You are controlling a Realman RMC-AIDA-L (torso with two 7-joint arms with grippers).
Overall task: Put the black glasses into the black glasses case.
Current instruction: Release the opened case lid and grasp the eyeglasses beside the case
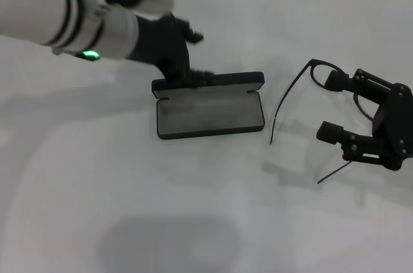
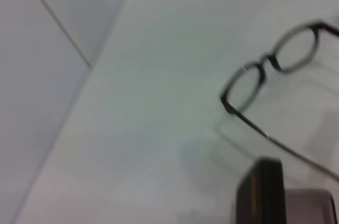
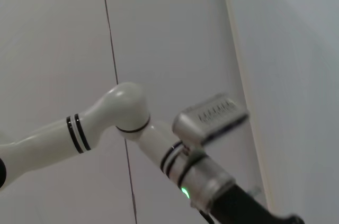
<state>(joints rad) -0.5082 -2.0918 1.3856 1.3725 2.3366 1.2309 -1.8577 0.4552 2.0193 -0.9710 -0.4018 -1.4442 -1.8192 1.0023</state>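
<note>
Black glasses lie on the table, temples unfolded, right of the open case. Right gripper spread high above the frame. Left gripper at the lid; closure indeterminate. Light, fragile: grip the frame front.

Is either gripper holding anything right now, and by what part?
The left gripper is at the raised lid of the open matte black glasses case; a grip can't be confirmed. The right gripper is open and empty, well above the thin black-framed glasses.
</note>
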